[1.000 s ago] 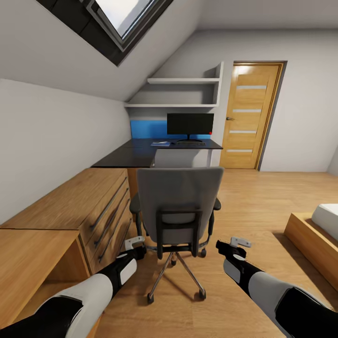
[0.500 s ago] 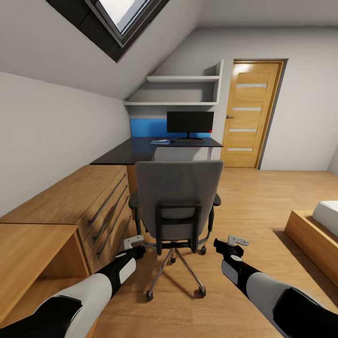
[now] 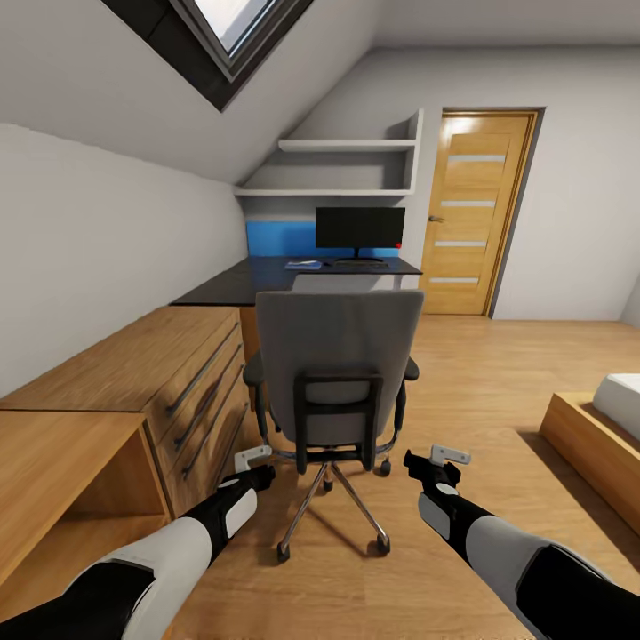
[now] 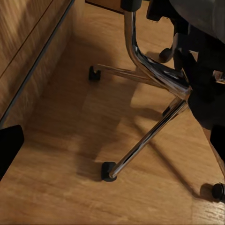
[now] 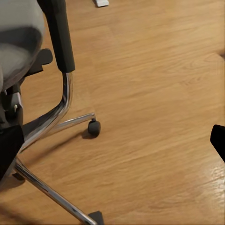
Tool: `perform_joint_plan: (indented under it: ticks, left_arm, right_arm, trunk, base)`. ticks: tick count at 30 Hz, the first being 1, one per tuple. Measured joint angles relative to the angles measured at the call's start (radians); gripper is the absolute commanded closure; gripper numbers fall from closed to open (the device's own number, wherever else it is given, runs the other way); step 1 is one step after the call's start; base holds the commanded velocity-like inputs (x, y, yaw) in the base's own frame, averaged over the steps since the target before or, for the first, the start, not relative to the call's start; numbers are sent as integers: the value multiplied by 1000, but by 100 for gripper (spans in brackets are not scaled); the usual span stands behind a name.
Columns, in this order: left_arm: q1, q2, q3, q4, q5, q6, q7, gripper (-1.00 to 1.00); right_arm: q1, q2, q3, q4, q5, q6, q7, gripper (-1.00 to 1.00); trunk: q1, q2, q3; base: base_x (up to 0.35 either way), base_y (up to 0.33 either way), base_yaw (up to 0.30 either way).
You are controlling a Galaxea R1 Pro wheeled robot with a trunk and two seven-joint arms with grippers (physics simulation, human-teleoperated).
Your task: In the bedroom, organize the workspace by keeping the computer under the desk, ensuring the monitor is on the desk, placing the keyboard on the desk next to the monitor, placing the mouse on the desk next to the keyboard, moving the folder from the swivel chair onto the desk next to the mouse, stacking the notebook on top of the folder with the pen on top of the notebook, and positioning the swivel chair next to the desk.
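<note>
Grey swivel chair (image 3: pixel 339 373), black desk (image 3: pixel 267 277), black monitor (image 3: pixel 360 228), blue folder (image 3: pixel 303 264).

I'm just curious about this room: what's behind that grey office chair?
Behind the swivel chair stands the desk, carrying the monitor, a keyboard and a blue folder. The chair's backrest hides its own seat and the space beneath the desk.
</note>
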Motion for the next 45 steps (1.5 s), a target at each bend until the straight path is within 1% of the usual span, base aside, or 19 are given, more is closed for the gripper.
perform_joint_plan:
  ticks: [32, 38, 45]
  left_arm:
    - [0, 0, 0, 0, -2, -2, -1, -100]
    - [0, 0, -1, 1, -4, -3, -6, -100]
    - [0, 0, -2, 21, -5, -4, -6, -100]
  right_arm:
    - [0, 1, 0, -1, 2, 0, 0, -100]
    - [0, 2, 0, -1, 3, 0, 0, -100]
    - [0, 3, 0, -1, 3, 0, 0, -100]
  trunk:
    - [123, -224, -100]
    - [123, -224, -100]
    - [123, -224, -100]
  base:
    - [0, 0, 0]
    - [0, 0, 0]
    - [5, 0, 0]
